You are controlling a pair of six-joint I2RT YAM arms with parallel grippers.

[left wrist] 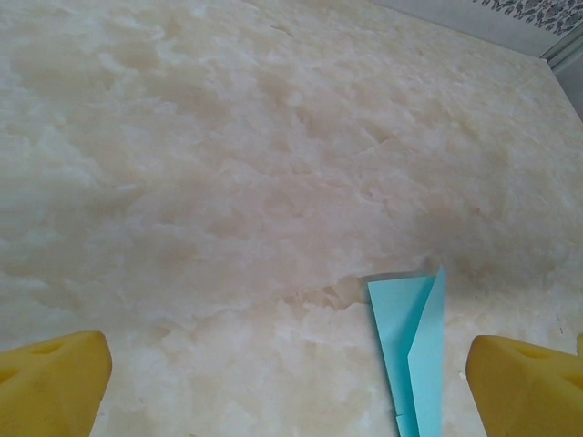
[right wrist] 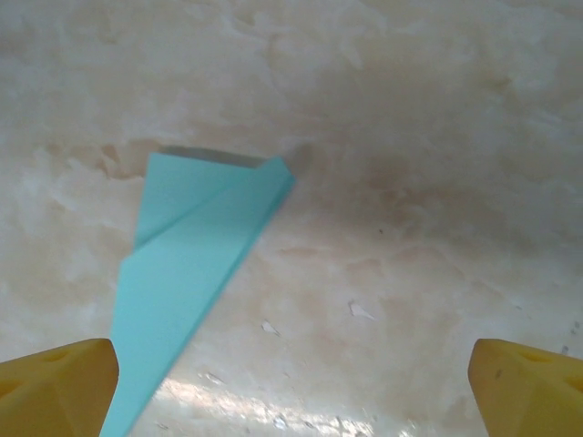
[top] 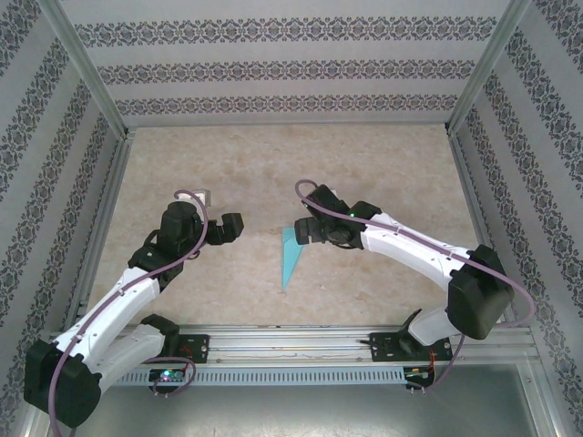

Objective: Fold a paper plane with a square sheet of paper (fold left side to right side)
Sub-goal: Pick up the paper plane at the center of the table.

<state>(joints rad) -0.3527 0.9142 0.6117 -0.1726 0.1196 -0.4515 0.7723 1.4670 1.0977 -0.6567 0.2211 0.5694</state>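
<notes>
The paper plane [top: 291, 258] lies flat between my left gripper [top: 233, 226] and right gripper [top: 306, 231]; both gape wide, empty.

Left arm [top: 118, 300]: white links run from the base at the near left, forward and inward, with the elbow bent and the black wrist section turned toward the middle.
Left tool [top: 233, 226]: points right, toward the centre, with its jaws spread wide.
Left pads [left wrist: 55, 382]: yellow, one in each lower corner of the left wrist view, well apart.
Right arm [top: 419, 250]: folds back from its black elbow at the right, its white forearm reaching left.
Right tool [top: 306, 229]: points left, facing the left tool across a gap, with its jaws wide apart.
Right pads [right wrist: 59, 387]: yellow, at the two lower corners of the right wrist view.
</notes>
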